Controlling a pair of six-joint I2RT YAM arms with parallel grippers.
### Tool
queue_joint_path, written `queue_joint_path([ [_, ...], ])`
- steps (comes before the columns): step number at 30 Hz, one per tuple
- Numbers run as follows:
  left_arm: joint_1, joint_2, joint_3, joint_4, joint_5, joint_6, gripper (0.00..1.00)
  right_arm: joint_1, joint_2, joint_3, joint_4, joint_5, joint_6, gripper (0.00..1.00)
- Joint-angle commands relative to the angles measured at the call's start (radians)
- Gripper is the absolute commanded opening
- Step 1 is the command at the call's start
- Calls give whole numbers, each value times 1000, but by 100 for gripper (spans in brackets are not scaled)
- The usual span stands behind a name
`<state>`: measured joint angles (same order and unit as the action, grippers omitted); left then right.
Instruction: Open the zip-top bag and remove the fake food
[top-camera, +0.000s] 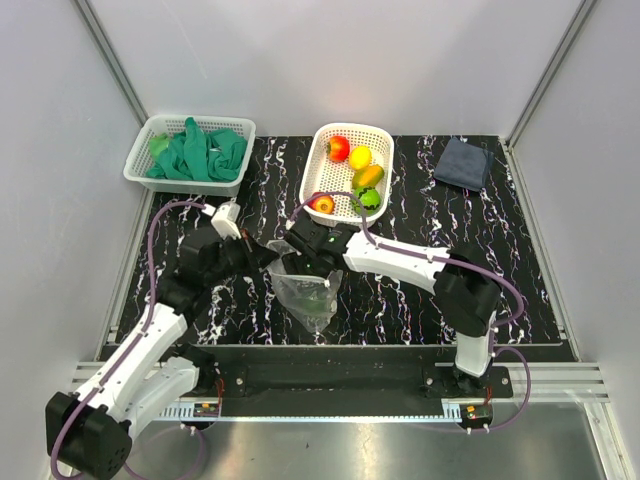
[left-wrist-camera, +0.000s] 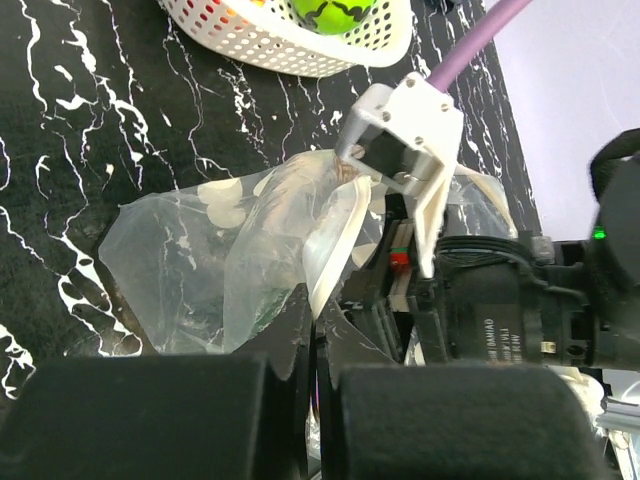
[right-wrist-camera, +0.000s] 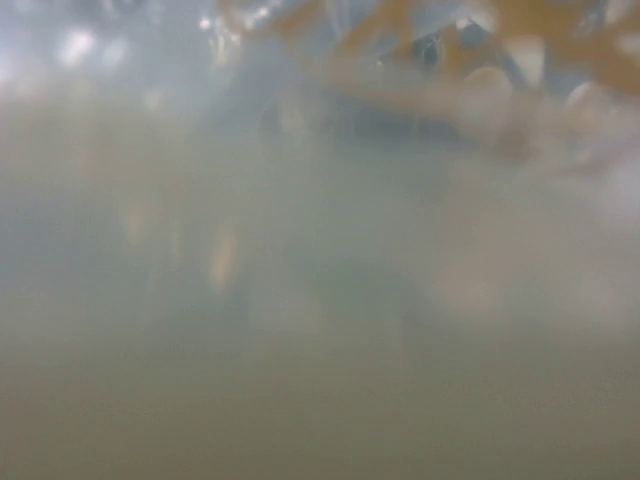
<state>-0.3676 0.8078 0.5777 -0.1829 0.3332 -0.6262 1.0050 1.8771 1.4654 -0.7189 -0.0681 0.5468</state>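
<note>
The clear zip-top bag (top-camera: 305, 292) is held up over the black marble mat in front of the arms, with a dark green item (top-camera: 318, 296) inside. My left gripper (top-camera: 271, 255) is shut on the bag's left edge; in the left wrist view (left-wrist-camera: 318, 312) the whitish strip runs up from the closed jaws. My right gripper (top-camera: 314, 268) reaches into the bag's top. Its fingers are hidden, and its wrist view shows only foggy plastic. Several fake food pieces lie in a white basket (top-camera: 312, 172): red (top-camera: 338, 148), yellow (top-camera: 360, 157), orange (top-camera: 368, 176), green (top-camera: 370, 198).
A second white lattice basket (top-camera: 140, 160) with green cloth gloves (top-camera: 200, 152) stands at the back left. A dark grey folded cloth (top-camera: 462, 163) lies at the back right. The food basket (left-wrist-camera: 300, 45) stands just beyond the bag.
</note>
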Motion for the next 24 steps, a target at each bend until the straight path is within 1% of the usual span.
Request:
queue_joint_path([
  [1,2,8,-7,72,18,5,0,1,17,-16,21,24,-15,70],
  [9,2,22,-25,92,23,0,0,0,42,-39,50,21,-15,75],
  [14,2,22,-36,91,23,2,0,1,93,-24,76,30,-28,80],
  [17,2,21,-42,88,18,5,0,1,119,-13,88,36,-38,80],
  [20,2,18,-45,80,17,8,0,1,125,-16,90,44,-41,79],
  [23,2,14,-47,74,10,13,0,1,79,-28,93,62,-42,73],
  [24,2,16,-49,74,7,17,0,3,45,-30,93,62,-48,69],
])
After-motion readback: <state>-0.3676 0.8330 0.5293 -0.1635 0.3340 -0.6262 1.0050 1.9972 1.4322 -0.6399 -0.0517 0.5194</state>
